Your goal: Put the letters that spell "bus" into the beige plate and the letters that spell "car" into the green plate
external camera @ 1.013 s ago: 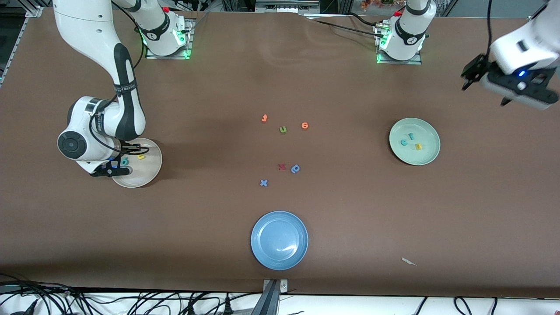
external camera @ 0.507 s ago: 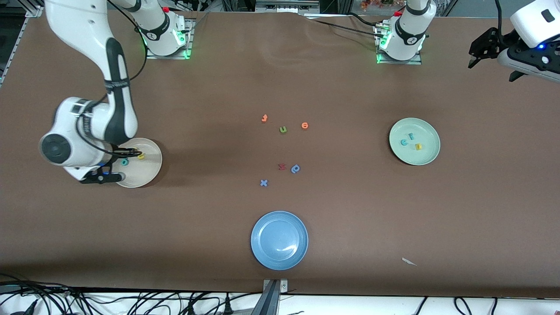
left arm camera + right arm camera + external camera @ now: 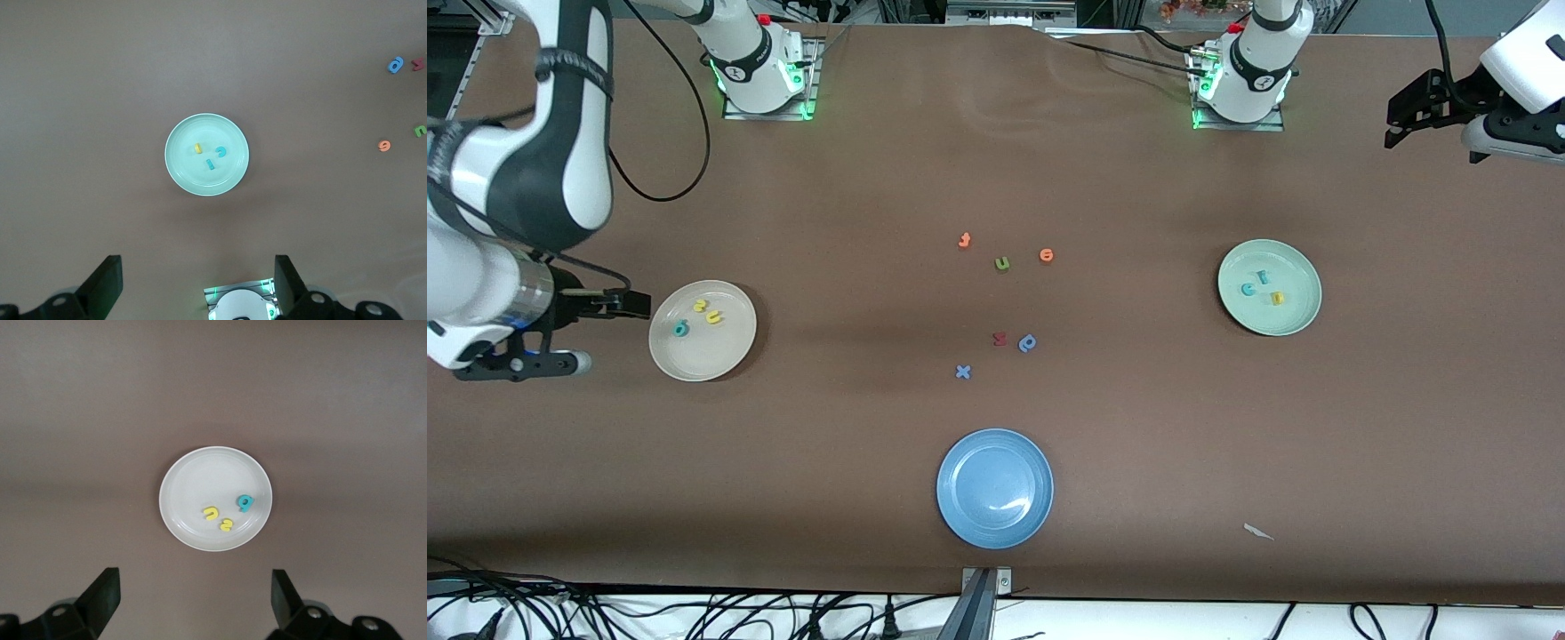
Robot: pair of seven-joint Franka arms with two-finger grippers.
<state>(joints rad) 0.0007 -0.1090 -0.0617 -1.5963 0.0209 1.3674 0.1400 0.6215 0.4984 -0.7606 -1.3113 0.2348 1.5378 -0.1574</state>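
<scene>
The beige plate point(image 3: 713, 354) point(image 3: 200, 477) holds a teal "b" point(image 3: 681, 329) point(image 3: 245, 502), a yellow "u" point(image 3: 713, 316) point(image 3: 211, 513) and a yellow "s" point(image 3: 701, 307) point(image 3: 227, 525). My right gripper point(image 3: 600, 333) point(image 3: 193, 603) hangs open and empty beside that plate, off toward the right arm's end of the table. In the green plate point(image 3: 1296, 274) point(image 3: 190, 177) lie a teal "c" point(image 3: 1248, 289) point(image 3: 221, 151), a teal "r" point(image 3: 1263, 277) point(image 3: 211, 164) and a yellow "a" point(image 3: 1278, 299) point(image 3: 198, 148). High over the left arm's end, my left gripper point(image 3: 1440, 132) point(image 3: 198, 287) waits, open and empty.
Loose letters lie mid-table: an orange "t" point(image 3: 964, 240), an olive "u" point(image 3: 1002, 263), an orange "o" point(image 3: 1047, 255), a red letter point(image 3: 1000, 339), a blue "p" point(image 3: 1028, 342), a blue "x" point(image 3: 962, 372). A blue plate point(image 3: 994, 520) sits nearest the front camera. A paper scrap point(image 3: 1258, 532) lies near it.
My right gripper opened, rose and drew off the beige plate toward the table's end; the yellow "s" now lies in the plate. The left gripper lifted toward the table's edge.
</scene>
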